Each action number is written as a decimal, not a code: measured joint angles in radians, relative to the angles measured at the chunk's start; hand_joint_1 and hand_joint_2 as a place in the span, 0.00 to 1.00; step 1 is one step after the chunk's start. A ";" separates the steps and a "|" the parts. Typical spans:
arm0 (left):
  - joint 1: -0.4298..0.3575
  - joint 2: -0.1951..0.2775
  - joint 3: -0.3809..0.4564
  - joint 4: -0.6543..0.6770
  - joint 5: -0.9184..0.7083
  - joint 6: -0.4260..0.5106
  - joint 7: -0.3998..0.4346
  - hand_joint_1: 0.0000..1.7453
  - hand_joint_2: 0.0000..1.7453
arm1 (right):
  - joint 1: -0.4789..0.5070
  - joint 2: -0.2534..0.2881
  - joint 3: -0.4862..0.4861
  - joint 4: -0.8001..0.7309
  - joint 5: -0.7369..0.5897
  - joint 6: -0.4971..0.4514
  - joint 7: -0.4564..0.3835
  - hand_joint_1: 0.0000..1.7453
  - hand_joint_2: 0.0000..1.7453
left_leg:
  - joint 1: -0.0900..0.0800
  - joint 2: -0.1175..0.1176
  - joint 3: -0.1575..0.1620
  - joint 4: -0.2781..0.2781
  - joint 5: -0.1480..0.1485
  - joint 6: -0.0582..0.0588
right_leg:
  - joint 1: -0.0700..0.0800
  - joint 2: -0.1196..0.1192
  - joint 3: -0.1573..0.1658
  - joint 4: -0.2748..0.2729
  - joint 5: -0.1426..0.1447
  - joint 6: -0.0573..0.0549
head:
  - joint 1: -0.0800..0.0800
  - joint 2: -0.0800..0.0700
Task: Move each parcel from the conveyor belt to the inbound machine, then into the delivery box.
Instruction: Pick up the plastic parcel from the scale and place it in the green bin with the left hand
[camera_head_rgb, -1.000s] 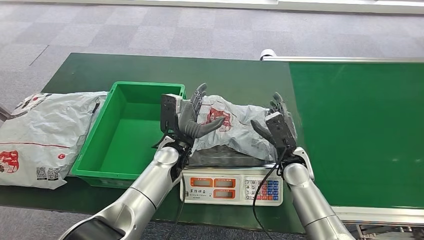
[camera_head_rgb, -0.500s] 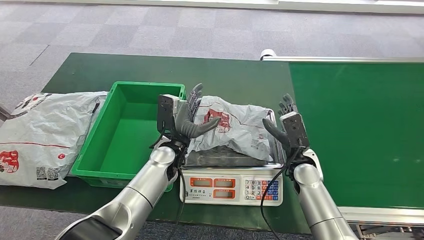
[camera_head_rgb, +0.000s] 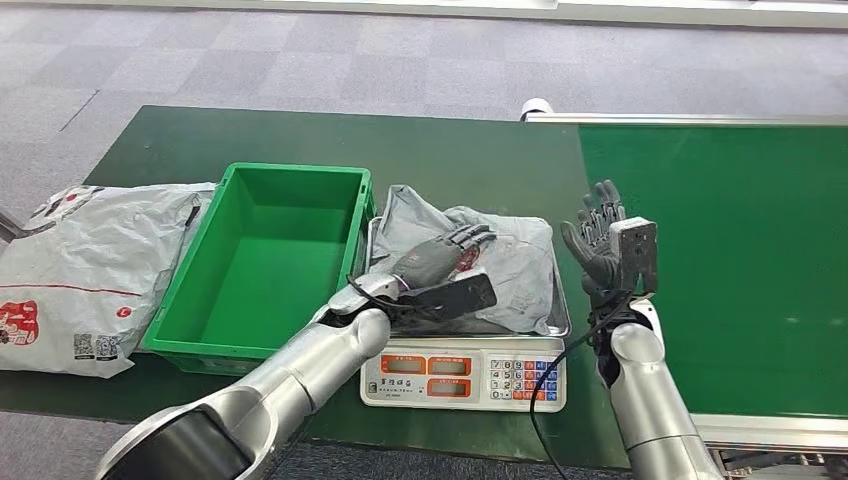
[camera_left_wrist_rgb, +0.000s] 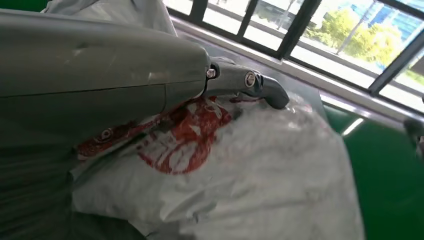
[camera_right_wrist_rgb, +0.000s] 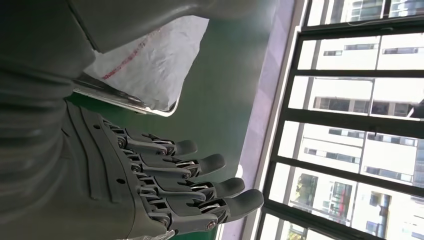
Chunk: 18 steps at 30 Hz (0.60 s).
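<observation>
A crumpled grey parcel (camera_head_rgb: 505, 260) with a red print lies on the steel tray (camera_head_rgb: 561, 322) of the scale, the inbound machine (camera_head_rgb: 462, 372). My left hand (camera_head_rgb: 438, 262) rests palm down on top of the parcel, fingers stretched out flat across the print. In the left wrist view a finger (camera_left_wrist_rgb: 250, 82) reaches over the red print on the parcel (camera_left_wrist_rgb: 270, 170). My right hand (camera_head_rgb: 600, 235) stands upright to the right of the tray, fingers spread, apart from the parcel. The right wrist view shows that hand (camera_right_wrist_rgb: 160, 185) holding nothing, beside the tray's corner (camera_right_wrist_rgb: 125, 100).
A green delivery box (camera_head_rgb: 270, 260) stands left of the scale, with nothing inside. A large white parcel (camera_head_rgb: 80, 270) lies on the table left of the box. The green conveyor belt (camera_head_rgb: 720, 260) stretches to the right, bare.
My left hand has turned from upright beside the parcel to lying flat on top of it. My right hand has drawn away to the right, off the parcel, which now lies flatter.
</observation>
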 joint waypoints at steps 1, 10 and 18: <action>-0.007 0.002 -0.025 0.010 -0.025 -0.009 -0.003 0.27 1.00 | -0.001 -0.002 -0.005 0.001 -0.005 0.011 -0.003 0.00 1.00 | 0.000 0.000 0.000 0.000 0.000 0.000 | 0.000 0.000 0.000 0.000 0.000 0.000 | 0.000 0.000; -0.060 0.033 -0.155 0.061 -0.110 -0.087 -0.091 1.00 1.00 | -0.040 -0.025 -0.009 0.047 -0.060 0.065 -0.022 0.00 1.00 | 0.000 -0.002 0.001 0.000 0.000 0.000 | 0.000 -0.002 0.003 0.000 0.000 0.000 | 0.000 0.000; -0.083 0.047 -0.177 0.067 -0.106 -0.089 -0.105 1.00 1.00 | -0.043 -0.031 -0.009 0.061 -0.092 0.066 -0.015 0.00 1.00 | 0.000 -0.003 0.004 0.000 0.000 0.000 | 0.000 -0.002 0.006 0.000 0.000 0.000 | 0.000 0.000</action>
